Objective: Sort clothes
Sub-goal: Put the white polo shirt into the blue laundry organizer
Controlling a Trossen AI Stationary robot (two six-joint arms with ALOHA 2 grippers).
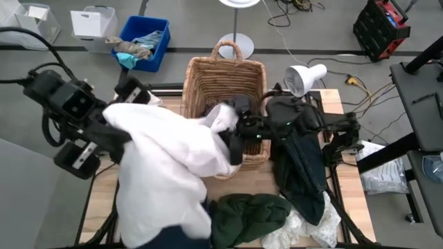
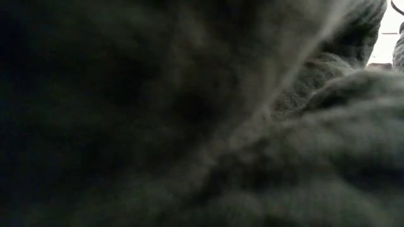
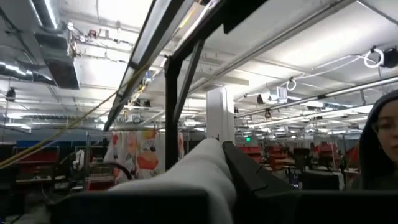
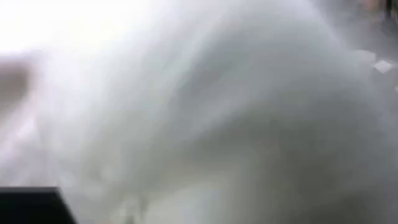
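Wooden tabletop [image 1: 252,181] carries a wicker basket [image 1: 225,76] at upper centre; no writing is legible. Left gripper [image 1: 121,135] and right gripper [image 1: 232,142] flank a lifted white garment [image 1: 163,173]; their finger spread cannot be told.

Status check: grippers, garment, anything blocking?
Left gripper and right gripper both buried in large white garment, beside wicker basket. Low view blocked by cloth.

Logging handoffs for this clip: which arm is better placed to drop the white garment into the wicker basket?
Probably the right: its gripper meets the white garment at the wicker basket rim. The left gripper is farther away.
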